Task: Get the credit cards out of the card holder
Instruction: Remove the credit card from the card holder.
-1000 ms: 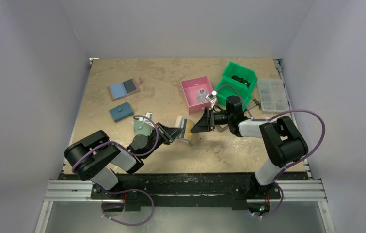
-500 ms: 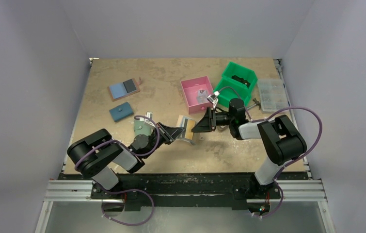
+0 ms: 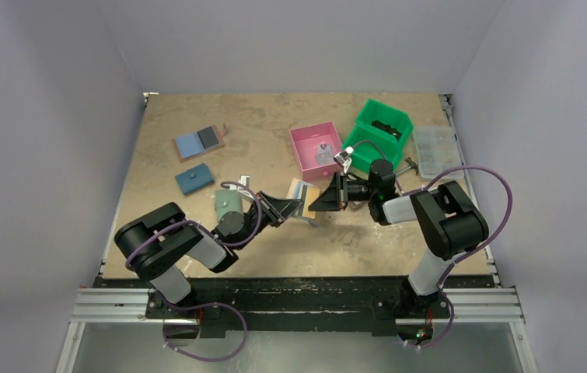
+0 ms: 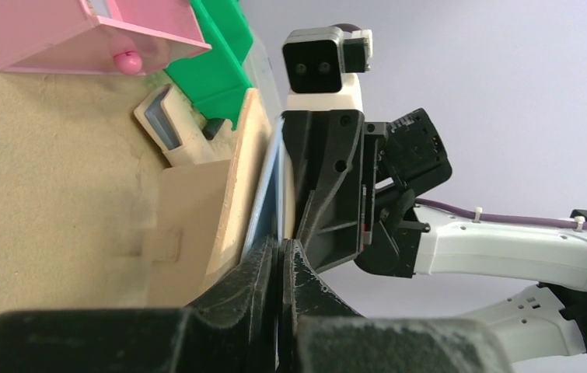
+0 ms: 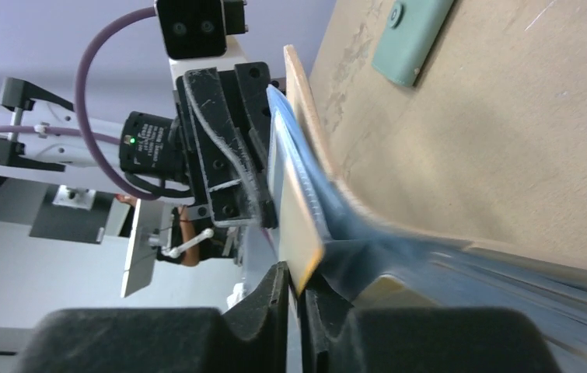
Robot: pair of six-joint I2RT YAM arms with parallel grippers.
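The card holder point(image 3: 300, 191) hangs above the table between both grippers. In the left wrist view its tan outer side point(image 4: 197, 202) faces left, and my left gripper point(image 4: 281, 247) is shut on the edge of its pale blue panel. The left gripper point(image 3: 288, 205) comes in from the left in the top view, the right gripper point(image 3: 316, 203) from the right. In the right wrist view a gold-yellow credit card point(image 5: 298, 221) sticks out of the blurred holder point(image 5: 337, 210). My right gripper point(image 5: 298, 281) is shut on that card's corner.
Behind the grippers stand a pink bin point(image 3: 317, 148), a green bin point(image 3: 383, 130) and a clear parts box point(image 3: 436, 151). To the left lie a blue-and-black holder point(image 3: 199, 142), a dark teal wallet point(image 3: 194, 179) and a grey-green pouch point(image 3: 228, 203).
The right jaws have closed from wide apart onto the card's corner. The left gripper and the holder have shifted slightly away from the arm bases.
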